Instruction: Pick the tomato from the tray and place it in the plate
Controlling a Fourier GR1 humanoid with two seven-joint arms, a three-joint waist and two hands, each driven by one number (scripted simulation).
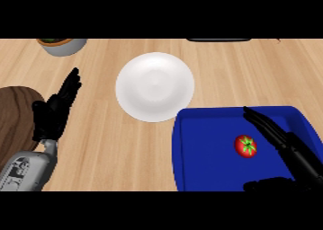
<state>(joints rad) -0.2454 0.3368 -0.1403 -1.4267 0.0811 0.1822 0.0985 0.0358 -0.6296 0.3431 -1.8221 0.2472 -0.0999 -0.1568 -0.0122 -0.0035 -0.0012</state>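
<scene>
A red tomato [246, 146] with a green stem star lies on the blue tray [204, 152] at the lower right. My right hand [290, 150] hovers over the tray just right of the tomato, fingers straight and pointing up-left, thumb low near the tray's front edge; it holds nothing. The white plate [155, 86] sits on the wooden counter up and left of the tray, bare. My left hand [56, 112] rests open at the left, fingers up, well apart from both.
A dark wooden board [11, 121] lies at the far left, partly under my left forearm. A grey bowl with greenery [62, 45] stands at the top left. A dark object [218, 40] shows at the top edge.
</scene>
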